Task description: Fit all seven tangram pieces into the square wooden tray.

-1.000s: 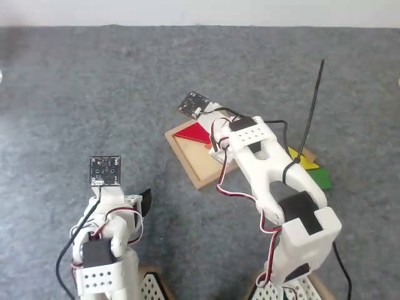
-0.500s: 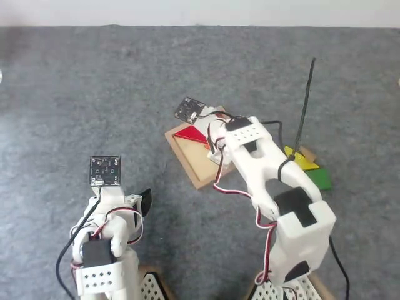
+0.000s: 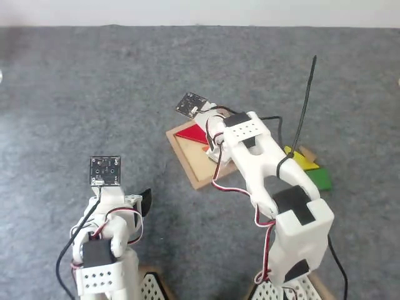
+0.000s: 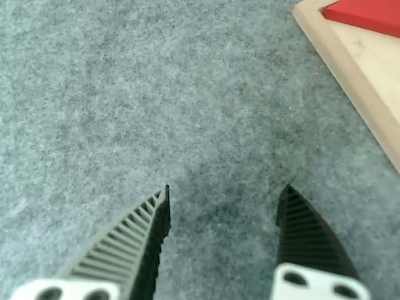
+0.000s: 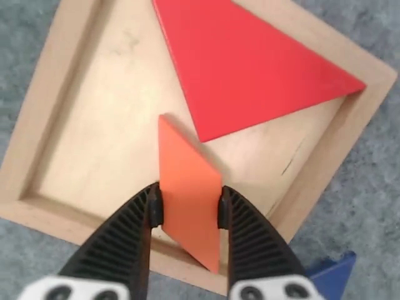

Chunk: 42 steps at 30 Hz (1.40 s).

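Note:
The square wooden tray [image 5: 56, 119] [image 3: 187, 164] lies on grey felt with a big red triangle [image 5: 244, 62] [image 3: 192, 133] flat in one corner. My right gripper [image 5: 186, 206] is shut on an orange parallelogram piece [image 5: 187, 187], held just over the tray's bare floor beside the red triangle. In the high view the right arm [image 3: 250, 147] covers the right part of the tray. A yellow piece [image 3: 300, 159] and a green piece [image 3: 320, 179] lie to the right of the tray. A blue piece [image 5: 331, 272] pokes out by the tray's rim. My left gripper [image 4: 222, 206] is open over bare felt near the tray's corner [image 4: 325, 31].
A black cable tie [image 3: 306, 106] sticks up from the right arm. The left arm [image 3: 106, 212] stands at the near left, apart from the tray. Grey felt covers the table up to a pale far edge [image 3: 200, 12].
The right arm has shifted slightly left and farther over the tray with the orange piece. The left arm has not moved.

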Tool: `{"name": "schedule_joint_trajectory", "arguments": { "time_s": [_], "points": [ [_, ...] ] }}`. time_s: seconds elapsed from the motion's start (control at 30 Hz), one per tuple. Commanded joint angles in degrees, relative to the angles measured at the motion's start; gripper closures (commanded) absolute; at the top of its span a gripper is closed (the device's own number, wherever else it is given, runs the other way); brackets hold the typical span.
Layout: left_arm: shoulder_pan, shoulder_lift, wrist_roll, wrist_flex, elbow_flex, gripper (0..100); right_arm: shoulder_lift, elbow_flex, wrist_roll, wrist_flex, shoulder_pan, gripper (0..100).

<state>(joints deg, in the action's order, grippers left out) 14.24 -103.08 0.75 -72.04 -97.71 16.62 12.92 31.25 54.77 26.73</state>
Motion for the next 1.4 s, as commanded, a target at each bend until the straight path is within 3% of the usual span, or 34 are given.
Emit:
{"name": "schedule_joint_trajectory", "arguments": {
  "time_s": [0.0, 0.1, 0.27, 0.53, 0.63, 0.9, 1.37],
  "points": [
    [0.09, -1.23, -0.44, -0.26, 1.27, 73, -7.78, -1.85, -1.23, 2.59, 0.22, 99.2],
    [0.09, -1.23, -0.44, -0.26, 1.27, 73, -11.82, -1.85, -2.64, 2.68, -0.04, 99.2],
    [0.09, -1.23, -0.44, -0.26, 1.27, 73, -13.41, -2.2, -15.3, 2.15, -1.63, 99.2],
    [0.09, -1.23, -0.44, -0.26, 1.27, 73, -2.42, -10.64, -54.86, 4.35, -1.71, 99.2],
    [0.09, -1.23, -0.44, -0.26, 1.27, 73, 2.51, -15.65, -63.03, 7.52, -1.71, 99.2],
    [0.09, -1.23, -0.44, -0.26, 1.27, 73, 8.4, -23.03, -69.98, 11.12, -4.88, 99.2],
    [0.09, -1.23, -0.44, -0.26, 1.27, 73, 8.66, -23.03, -69.98, 7.87, -5.14, 99.2]
  ]
}}
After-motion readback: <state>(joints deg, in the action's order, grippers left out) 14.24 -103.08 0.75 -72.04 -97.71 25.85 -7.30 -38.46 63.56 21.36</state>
